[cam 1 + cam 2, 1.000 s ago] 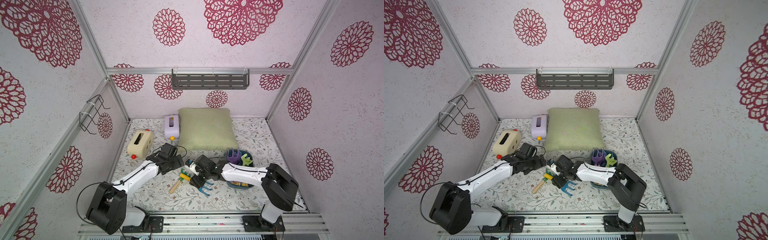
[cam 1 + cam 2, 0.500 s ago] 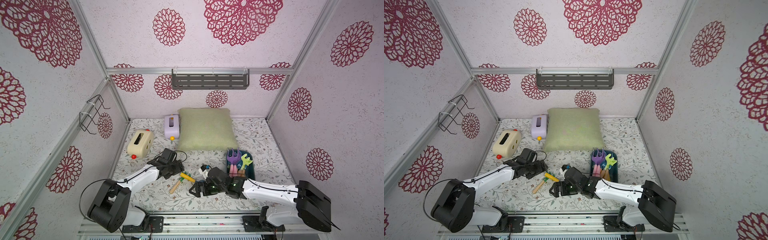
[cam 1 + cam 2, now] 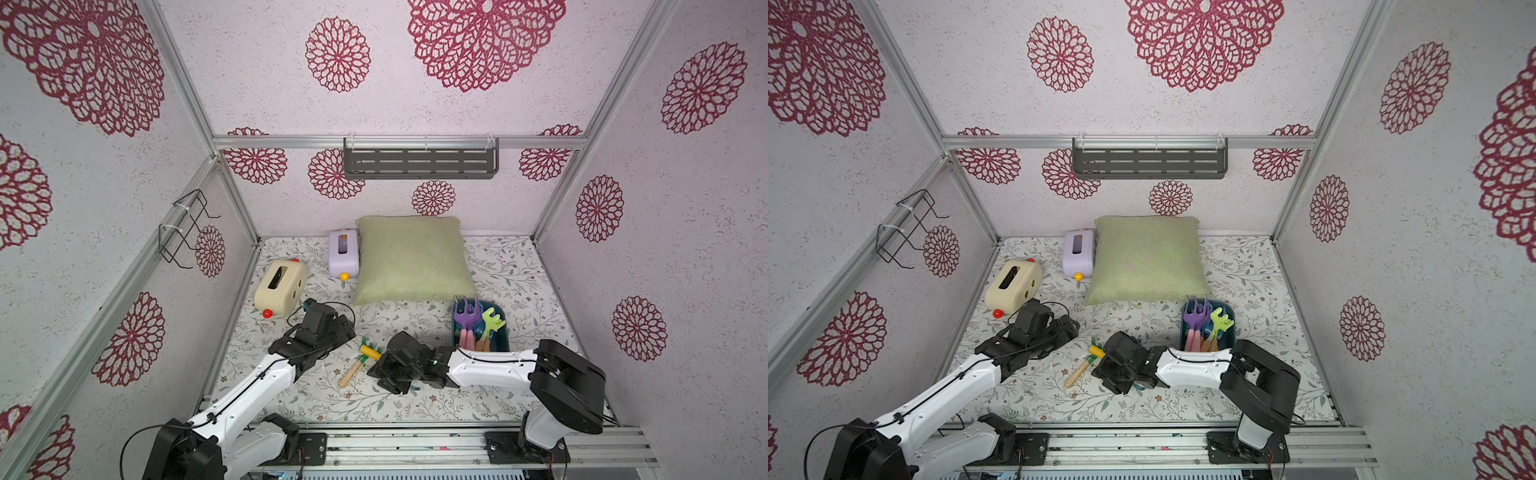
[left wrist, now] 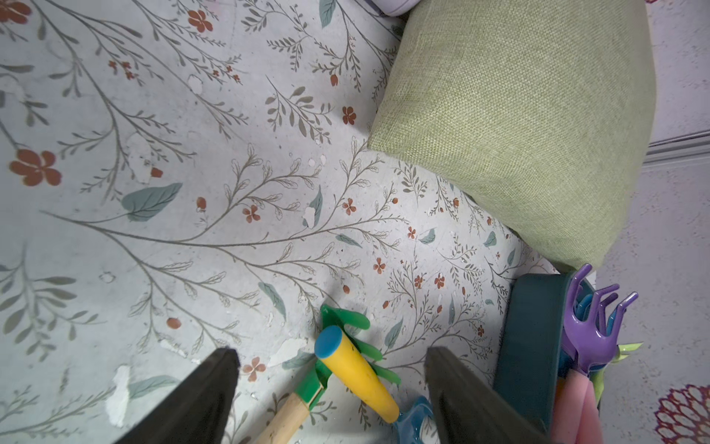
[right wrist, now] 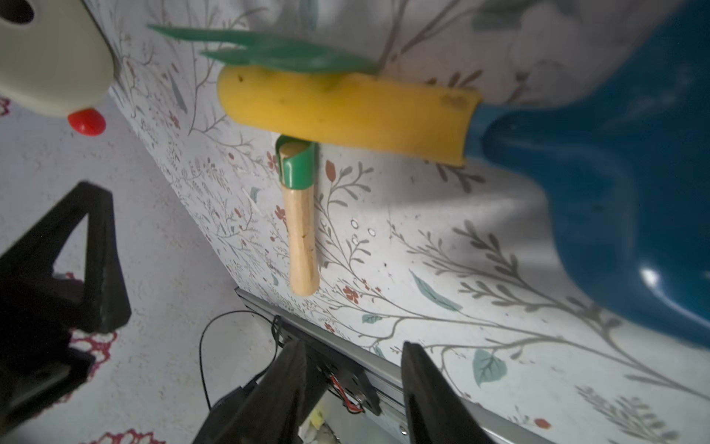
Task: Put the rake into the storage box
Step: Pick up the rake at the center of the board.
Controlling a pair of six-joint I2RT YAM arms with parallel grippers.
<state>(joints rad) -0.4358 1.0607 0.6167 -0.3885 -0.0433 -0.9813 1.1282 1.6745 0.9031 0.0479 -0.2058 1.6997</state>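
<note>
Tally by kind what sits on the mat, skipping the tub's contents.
Loose tools: 2 (wooden-handled tool, yellow-handled tool)
Toaster boxes: 2 (cream box, lilac box)
Pillow: 1
Tub: 1
Total: 6

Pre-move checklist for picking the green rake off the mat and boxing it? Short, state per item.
1. Left end effector open and empty above the tools: ok.
2. Right end effector holding nothing: ok, jaws apart with nothing between them.
3. Green rake free to lift: not ok. The yellow-handled blue tool lies across its head.
4. Storage box upright, top open: ok.
5. Room in the box: cannot tell. A purple rake and a lime tool already stand in it.
6. Route from rake to box: probably not ok. The right forearm and its end effector sit between them in both top views.
</note>
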